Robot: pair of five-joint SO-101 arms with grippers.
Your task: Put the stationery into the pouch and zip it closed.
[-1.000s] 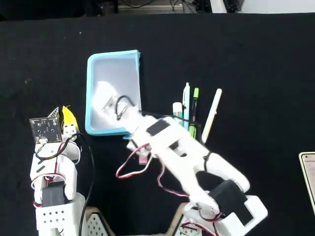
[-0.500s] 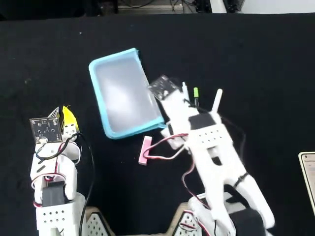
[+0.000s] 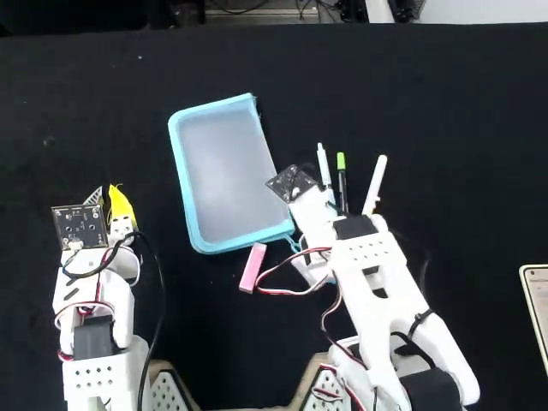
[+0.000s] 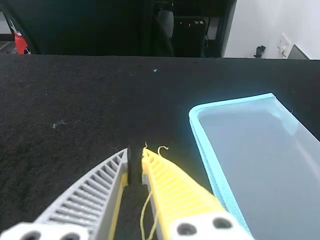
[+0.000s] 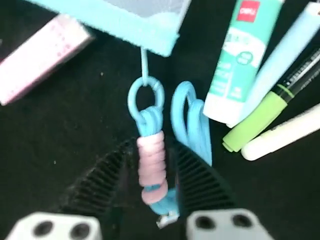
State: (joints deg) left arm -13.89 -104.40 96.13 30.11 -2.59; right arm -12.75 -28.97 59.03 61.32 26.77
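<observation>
The light-blue pouch (image 3: 227,175) lies tilted on the black table, and its corner (image 5: 120,15) is close in front of the right wrist. My right gripper (image 5: 152,147) is shut on the pouch's zip pull (image 5: 151,167), a blue cord with a pink bead; in the high view it sits at the pouch's near right corner (image 3: 297,240). A pink eraser (image 3: 253,267) lies just below the pouch. Beside the pull lie a glue stick (image 5: 240,60), a pale blue pen (image 3: 324,167), a green marker (image 3: 341,171) and a white pen (image 3: 374,184). My left gripper (image 3: 111,205) rests shut and empty left of the pouch (image 4: 260,155).
A pale flat object (image 3: 537,300) pokes in at the table's right edge. Red and white cables (image 3: 282,274) loop from the right arm near the eraser. Dark furniture stands beyond the table's far edge (image 4: 150,55).
The right arm swung off the pouch to the right and nearer its base. The pouch turned and slid right with it. The eraser came fully into sight. The left arm stayed still.
</observation>
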